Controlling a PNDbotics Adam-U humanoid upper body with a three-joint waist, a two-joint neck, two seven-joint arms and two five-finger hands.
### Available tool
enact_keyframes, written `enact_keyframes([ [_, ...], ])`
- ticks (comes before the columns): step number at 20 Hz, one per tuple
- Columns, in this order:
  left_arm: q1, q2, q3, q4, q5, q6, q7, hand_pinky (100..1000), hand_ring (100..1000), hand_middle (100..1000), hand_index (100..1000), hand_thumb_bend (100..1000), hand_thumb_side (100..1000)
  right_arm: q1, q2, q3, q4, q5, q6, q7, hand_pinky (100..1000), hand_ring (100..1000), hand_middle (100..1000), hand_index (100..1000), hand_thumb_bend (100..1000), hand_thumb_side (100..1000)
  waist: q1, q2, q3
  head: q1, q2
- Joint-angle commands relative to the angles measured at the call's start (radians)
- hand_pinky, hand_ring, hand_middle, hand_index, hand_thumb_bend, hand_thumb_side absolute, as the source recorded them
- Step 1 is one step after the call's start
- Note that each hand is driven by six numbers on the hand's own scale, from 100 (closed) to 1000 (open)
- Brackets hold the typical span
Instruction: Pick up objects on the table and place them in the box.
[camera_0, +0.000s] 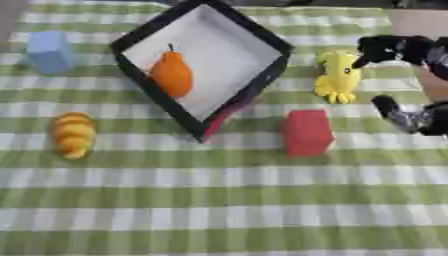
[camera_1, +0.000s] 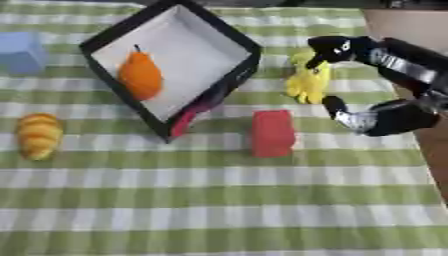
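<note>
the right hand (camera_1: 367, 80) comes in from the right edge, black with a silver joint showing on the thumb. its fingers (camera_1: 337, 48) curve over the top of a yellow toy (camera_0: 338, 76), and its thumb (camera_1: 346, 116) sits apart, just below and to the right of the toy. the hand is spread around the toy with a gap between fingers and thumb. whether the fingertips touch the toy cannot be told.

the yellow toy is soft-looking, rounded at the head, with small lobes splayed at its lower end; it lies on the tablecloth directly under the fingers.

just below and left of the thumb stands a red block (camera_0: 307, 132), a plain box shape with flat matte faces, apart from the hand.

further left of the hand lies the box (camera_0: 262, 37), a shallow square tray with thin black walls and a smooth white floor, turned so a corner points toward the near edge. inside it, on the side away from the hand, lies an orange pear-shaped fruit (camera_0: 172, 74) with a short dark stem.

well away to the hand's left, past the box, are a ridged golden croissant-like bread (camera_0: 73, 134) and, higher up, a pale blue block (camera_0: 49, 51).

everything rests on a green and white checked cloth (camera_0: 227, 200), flat and woven-looking.
</note>
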Motion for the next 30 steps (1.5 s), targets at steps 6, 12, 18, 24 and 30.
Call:
enact_keyframes([
  [6, -0.005, 0.022, 0.009, -0.018, -0.003, 0.0, 0.005, 698, 704, 740, 715, 391, 618, 0.0, 0.017, -0.127, -0.017, -0.111, 0.059, -0.095, 916, 986, 779, 1000, 100, 100, 0.013, -0.036, -0.005, 0.004, -0.008],
  [12, -0.007, 0.023, 0.008, -0.019, -0.004, 0.001, 0.006, 697, 704, 740, 715, 392, 617, 0.003, 0.014, -0.143, -0.017, -0.128, 0.08, -0.095, 914, 986, 780, 1000, 100, 100, 0.013, -0.035, -0.004, 0.003, -0.009],
  [18, -0.009, 0.022, 0.006, -0.019, -0.003, 0.002, 0.005, 697, 704, 739, 714, 394, 616, -0.006, -0.014, -0.104, -0.017, -0.077, 0.065, -0.046, 916, 983, 784, 1000, 100, 100, 0.011, -0.032, 0.001, -0.005, -0.008],
  [24, -0.014, 0.022, 0.004, -0.021, -0.003, 0.001, 0.006, 696, 704, 740, 714, 397, 613, -0.021, -0.041, -0.016, -0.017, 0.014, 0.079, 0.039, 918, 982, 789, 1000, 100, 100, 0.01, -0.03, 0.012, -0.022, -0.013],
  [30, -0.016, 0.021, 0.001, -0.021, -0.001, 0.001, 0.008, 696, 703, 740, 714, 399, 612, -0.043, -0.041, 0.059, -0.017, 0.099, 0.115, 0.116, 920, 984, 795, 1000, 100, 110, 0.009, -0.028, 0.019, -0.038, -0.014],
])
